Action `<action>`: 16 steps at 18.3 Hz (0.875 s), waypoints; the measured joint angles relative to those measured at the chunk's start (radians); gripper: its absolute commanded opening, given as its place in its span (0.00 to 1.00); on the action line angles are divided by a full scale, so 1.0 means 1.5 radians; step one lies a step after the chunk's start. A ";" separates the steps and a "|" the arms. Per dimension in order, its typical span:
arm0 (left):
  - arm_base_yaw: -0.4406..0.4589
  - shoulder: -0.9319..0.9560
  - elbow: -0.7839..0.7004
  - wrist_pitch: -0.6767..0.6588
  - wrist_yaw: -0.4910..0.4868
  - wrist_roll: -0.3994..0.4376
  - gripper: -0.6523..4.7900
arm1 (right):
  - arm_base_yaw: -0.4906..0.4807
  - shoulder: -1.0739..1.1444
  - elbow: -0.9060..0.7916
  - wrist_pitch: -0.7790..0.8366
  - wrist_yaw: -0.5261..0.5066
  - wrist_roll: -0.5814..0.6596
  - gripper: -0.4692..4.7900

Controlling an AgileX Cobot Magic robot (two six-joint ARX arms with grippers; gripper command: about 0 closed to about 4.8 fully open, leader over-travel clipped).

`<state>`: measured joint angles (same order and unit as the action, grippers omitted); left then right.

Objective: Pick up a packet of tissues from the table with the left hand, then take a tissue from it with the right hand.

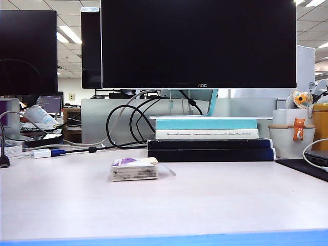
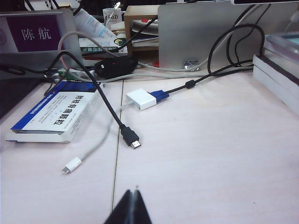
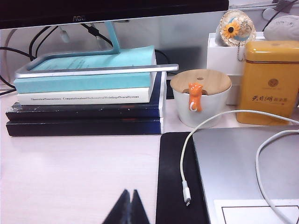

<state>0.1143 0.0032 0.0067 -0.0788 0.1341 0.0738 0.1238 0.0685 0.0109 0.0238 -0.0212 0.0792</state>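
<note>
The packet of tissues (image 1: pixel 134 169), a small clear-wrapped pack with a purple patch on top, lies on the pale table (image 1: pixel 205 200) in the exterior view, left of centre, in front of the book stack. No tissue shows apart from the pack. Neither arm appears in the exterior view. My left gripper (image 2: pixel 133 192) is shut, its black tips pressed together above bare table with nothing between them; the packet does not show in the left wrist view. My right gripper (image 3: pixel 129 192) is also shut and empty, hovering over the table beside a black mat (image 3: pixel 180 186).
Stacked books (image 1: pixel 210 138) stand behind the packet under a monitor (image 1: pixel 199 43). Black cables (image 1: pixel 125 125), a white adapter (image 2: pixel 141 99) and a blue-and-white box (image 2: pixel 53 112) lie at the left. A white cup (image 3: pixel 200 99), a yellow tin (image 3: pixel 268 81) and a laptop (image 3: pixel 247 172) with a white cable (image 3: pixel 187 193) sit at the right.
</note>
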 measured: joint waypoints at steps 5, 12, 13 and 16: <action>-0.001 0.000 0.000 0.000 0.000 -0.004 0.11 | 0.000 0.000 0.000 0.000 0.000 0.000 0.09; -0.003 0.000 0.028 0.078 0.102 -0.173 0.12 | 0.001 0.018 0.032 -0.018 0.037 0.071 0.08; -0.003 0.001 0.040 0.072 0.108 -0.173 0.12 | 0.001 0.031 0.051 -0.017 0.053 0.072 0.08; -0.003 0.025 0.072 0.072 0.150 -0.149 0.12 | 0.001 0.111 0.098 0.000 0.064 0.073 0.08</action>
<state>0.1097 0.0410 0.1150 0.0296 0.3595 -0.1490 0.1246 0.2348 0.1585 0.0238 0.0750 0.1886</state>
